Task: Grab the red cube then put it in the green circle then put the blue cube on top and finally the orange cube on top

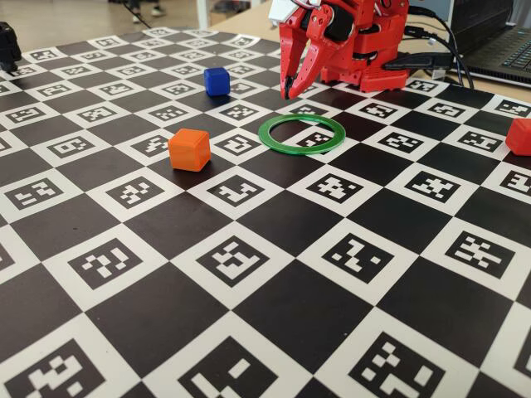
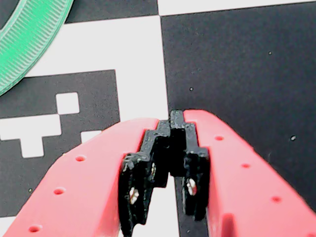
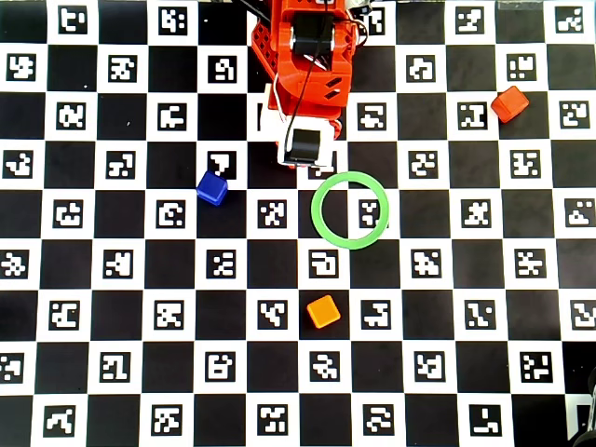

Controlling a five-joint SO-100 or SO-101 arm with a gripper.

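Red two-finger hand [image 1: 289, 89] hangs tip-down just above the worktop [image 1: 274, 224], a board of black squares and white squares printed with black coded markers. In the wrist view the hand [image 2: 177, 117] has its black-lined fingers [image 2: 143, 163] pressed together at the tips, with nothing between them. Thin flat green plastic ring [image 1: 302, 133] lies flat on the board, close in front of the hand in the fixed view; its hollow centre shows only board pattern. In the overhead view the ring [image 3: 320, 223] sits just below and to the right of the arm's wrist, and an arc of it [image 2: 29, 39] fills the upper left corner of the wrist view. Small dark-blue plastic cube [image 1: 216, 80] rests on the board to the left of the hand in the fixed view; overhead, it [image 3: 212, 188] lies left of the ring, apart from it. Bright orange plastic cube with rounded edges [image 1: 189, 149] stands nearer the fixed camera, left of the ring; overhead, it [image 3: 323, 311] sits below the ring. Small matte red plastic cube [image 1: 520, 136] is cut by the right edge of the fixed view; overhead, it [image 3: 509, 103] lies far to the upper right, well apart from ring and hand. All three cubes rest separately on the board, none touching the ring.
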